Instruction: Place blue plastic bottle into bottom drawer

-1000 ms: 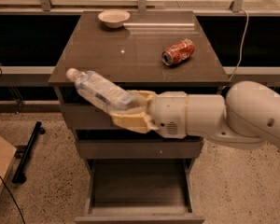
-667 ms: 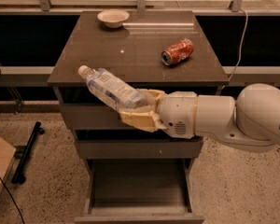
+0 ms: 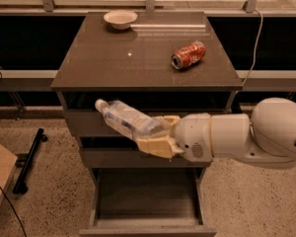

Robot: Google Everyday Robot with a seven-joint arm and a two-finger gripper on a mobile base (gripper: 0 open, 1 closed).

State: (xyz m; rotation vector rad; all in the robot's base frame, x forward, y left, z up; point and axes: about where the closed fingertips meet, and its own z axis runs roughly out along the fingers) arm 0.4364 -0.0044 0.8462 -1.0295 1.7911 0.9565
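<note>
Arm [image 3: 237, 135] reaches in from your right, roughly level, its white forearm crossing in front of the cabinet [image 3: 138, 63] at the height of the upper drawer fronts. Below it the bottom drawer [image 3: 148, 229] stands pulled out. The gripper [image 3: 155, 135] sits above that drawer, clamped on the blue plastic bottle [image 3: 128, 120], which lies tilted, cap up and to the left. Compared with a moment ago, you see the bottle lower and further right, down off the cabinet's top edge. The red can [image 3: 188, 55] and bowl [image 3: 120, 19] rest on top.
</note>
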